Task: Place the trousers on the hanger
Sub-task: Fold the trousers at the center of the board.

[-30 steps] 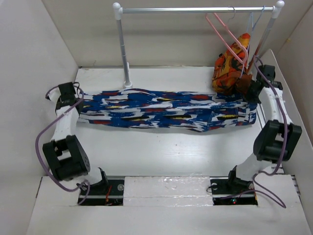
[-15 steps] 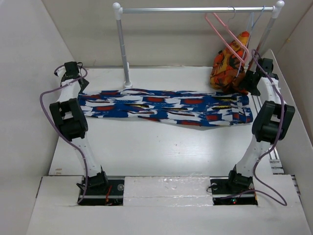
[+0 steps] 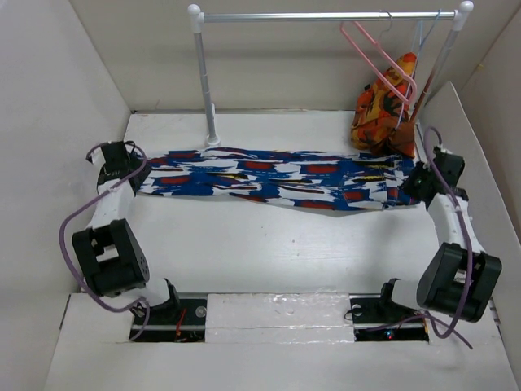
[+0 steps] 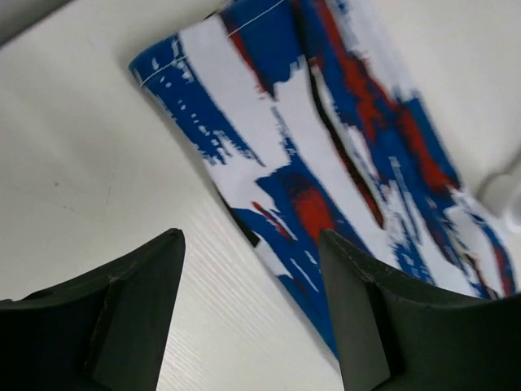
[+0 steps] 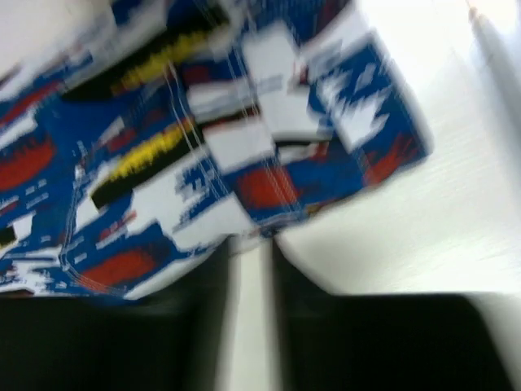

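While at the trousers' [image 3: 277, 179] ends, left arm [image 3: 114, 204] and right arm [image 3: 453, 218] low.

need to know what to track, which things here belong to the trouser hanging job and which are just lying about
Part of the job: blue patterned trousers, pink hanger.
Just there: orange-red garment, pale hanger, clothes rail.

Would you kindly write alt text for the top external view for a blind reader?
Blue splotched trousers lie flat on the table between the left gripper and right gripper; a pink hanger hangs on the rail near an orange garment.
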`<control>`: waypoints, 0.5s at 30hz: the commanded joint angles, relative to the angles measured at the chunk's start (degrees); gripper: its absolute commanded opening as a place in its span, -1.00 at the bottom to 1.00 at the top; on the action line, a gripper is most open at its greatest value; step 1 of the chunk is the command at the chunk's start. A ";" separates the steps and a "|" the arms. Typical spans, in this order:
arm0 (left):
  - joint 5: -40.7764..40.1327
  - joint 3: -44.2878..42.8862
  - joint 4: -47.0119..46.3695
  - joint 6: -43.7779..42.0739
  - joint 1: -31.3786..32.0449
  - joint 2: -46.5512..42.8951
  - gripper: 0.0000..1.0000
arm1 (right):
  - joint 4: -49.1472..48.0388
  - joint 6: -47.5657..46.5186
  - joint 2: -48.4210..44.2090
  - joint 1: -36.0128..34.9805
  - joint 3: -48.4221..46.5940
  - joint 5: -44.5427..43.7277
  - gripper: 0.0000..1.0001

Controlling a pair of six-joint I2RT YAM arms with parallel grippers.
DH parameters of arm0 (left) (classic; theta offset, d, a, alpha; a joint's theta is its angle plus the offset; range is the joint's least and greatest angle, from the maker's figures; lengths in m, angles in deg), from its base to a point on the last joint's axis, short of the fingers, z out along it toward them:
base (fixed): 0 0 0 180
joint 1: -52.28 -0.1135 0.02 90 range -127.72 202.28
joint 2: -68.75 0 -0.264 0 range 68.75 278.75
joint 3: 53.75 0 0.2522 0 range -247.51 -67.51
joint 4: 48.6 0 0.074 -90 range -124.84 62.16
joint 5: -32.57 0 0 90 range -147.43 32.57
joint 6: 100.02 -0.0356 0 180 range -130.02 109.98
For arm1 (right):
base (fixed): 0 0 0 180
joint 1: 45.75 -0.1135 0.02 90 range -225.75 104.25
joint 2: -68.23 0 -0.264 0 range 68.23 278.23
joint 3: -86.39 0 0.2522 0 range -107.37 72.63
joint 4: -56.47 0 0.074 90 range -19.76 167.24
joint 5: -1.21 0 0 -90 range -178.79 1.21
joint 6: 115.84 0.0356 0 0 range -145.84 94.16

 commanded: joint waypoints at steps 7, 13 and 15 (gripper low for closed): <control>10.82 -3.26 -1.27 3.09 -0.89 16.02 0.28 | -12.50 3.71 6.97 1.35 11.53 15.09 0.35; 12.76 -5.20 -1.36 5.29 -0.89 22.00 0.30 | -22.33 11.61 12.41 0.29 13.46 14.12 0.51; 12.85 -5.98 -2.41 6.26 -0.89 24.02 0.31 | -26.04 14.17 14.26 -1.02 13.46 13.68 0.51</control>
